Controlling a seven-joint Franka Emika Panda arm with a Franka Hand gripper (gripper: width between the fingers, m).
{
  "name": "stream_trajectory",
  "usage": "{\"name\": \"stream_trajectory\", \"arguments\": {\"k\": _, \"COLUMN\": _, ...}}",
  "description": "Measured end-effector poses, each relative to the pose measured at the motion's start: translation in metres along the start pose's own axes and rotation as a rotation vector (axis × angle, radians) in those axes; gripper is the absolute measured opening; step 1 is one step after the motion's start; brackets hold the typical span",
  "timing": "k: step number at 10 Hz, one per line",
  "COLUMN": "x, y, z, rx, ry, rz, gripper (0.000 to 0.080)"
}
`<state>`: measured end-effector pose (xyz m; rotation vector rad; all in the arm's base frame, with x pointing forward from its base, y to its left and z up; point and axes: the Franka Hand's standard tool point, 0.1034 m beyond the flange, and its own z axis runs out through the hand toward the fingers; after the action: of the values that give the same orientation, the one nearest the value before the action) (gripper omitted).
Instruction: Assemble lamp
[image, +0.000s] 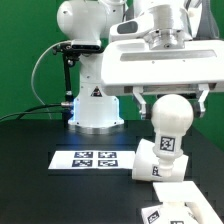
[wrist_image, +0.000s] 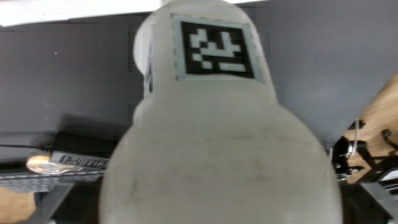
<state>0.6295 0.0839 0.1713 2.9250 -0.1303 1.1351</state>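
Surroundings: the marker board (image: 95, 158) lay flat on the dark counter (image: 30, 175), with the robot's white pedestal (image: 95, 105) behind it.
Bulb: the bulb (image: 170, 125) stood upright at the exterior view's right, round head up and the tag on its neck. In the wrist view the bulb (wrist_image: 205, 140) filled most of the picture.
Neighbours: a white tagged part (image: 143, 167) sat just beside the neck, and the base (image: 175, 200) lay in front.
In the way: the bulb's head sat between the fingers.
Hand: the hand (image: 173, 100) pointed down at a slant over the bulb, fingers closed on the head, one on each side of it.
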Motion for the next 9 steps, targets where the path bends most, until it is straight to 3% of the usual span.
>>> {"name": "stream_trajectory", "arguments": {"k": 2, "x": -0.010, "y": -0.001, "z": 0.010, "rx": -0.007, "ry": -0.011, "rz": -0.011, "gripper": 0.0573}}
{"name": "stream_trajectory", "arguments": {"k": 6, "x": -0.019, "y": -0.017, "z": 0.010, "rx": 0.009, "ry": -0.029, "rz": -0.015, "gripper": 0.0573}}
{"name": "stream_trajectory", "arguments": {"k": 9, "x": -0.025, "y": -0.017, "z": 0.013, "rx": 0.007, "ry": -0.038, "rz": -0.020, "gripper": 0.0573}}
